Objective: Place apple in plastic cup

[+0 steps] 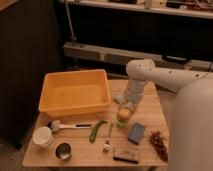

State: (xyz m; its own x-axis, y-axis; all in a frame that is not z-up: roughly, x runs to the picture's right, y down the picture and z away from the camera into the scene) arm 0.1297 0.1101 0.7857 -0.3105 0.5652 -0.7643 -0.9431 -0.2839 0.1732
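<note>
The apple (123,114), small, round and yellowish-tan, sits at the mouth of the pale yellow-green plastic cup (122,123), which stands on the wooden table (150,107) right of centre. Only the cup's lower part shows beneath the apple. My gripper (125,106) hangs straight down from the white arm, directly over the apple and touching or nearly touching its top.
A large yellow bin (75,92) fills the table's back left. In front lie a white brush (67,126), a long green vegetable (96,130), a utensil (108,138), a white paper cup (42,136), a dark metal cup (63,151), a blue sponge (135,133), a dark bar (125,156) and grapes (159,141).
</note>
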